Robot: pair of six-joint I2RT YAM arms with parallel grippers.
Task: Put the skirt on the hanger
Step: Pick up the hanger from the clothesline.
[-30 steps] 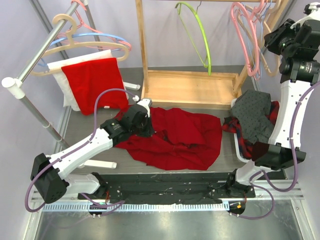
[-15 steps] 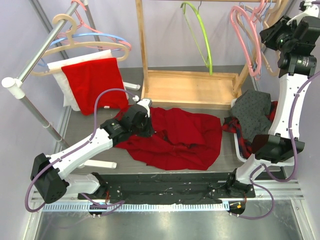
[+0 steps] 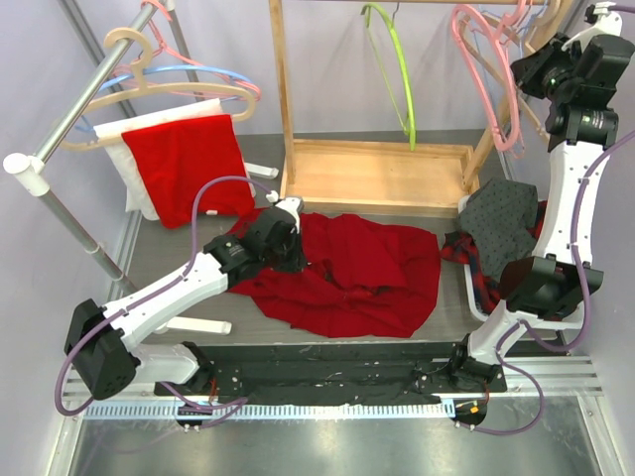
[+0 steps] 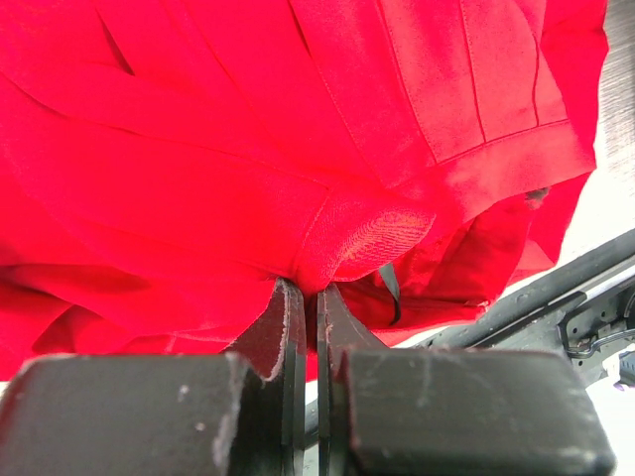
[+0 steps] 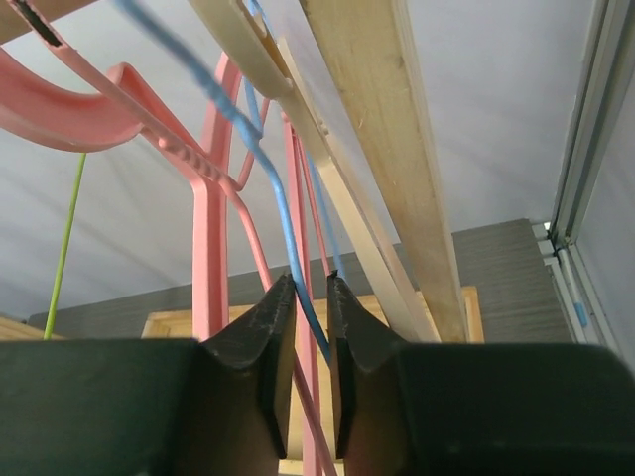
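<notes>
Red skirt (image 3: 357, 273) lies crumpled on the grey table (image 3: 169, 263), just before the wooden rack (image 3: 377, 177). We see the left gripper (image 4: 310, 293) pinched tight on a skirt fold. Right gripper (image 5: 310, 283) is up high, jaws narrowly apart around the blue hanger (image 5: 278, 208) wire; we can't tell if it's clamped.

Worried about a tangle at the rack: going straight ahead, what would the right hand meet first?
The right hand would probably meet the blue hanger: its wire runs between the fingers. The pink hanger hangs beside; depth unclear.
</notes>
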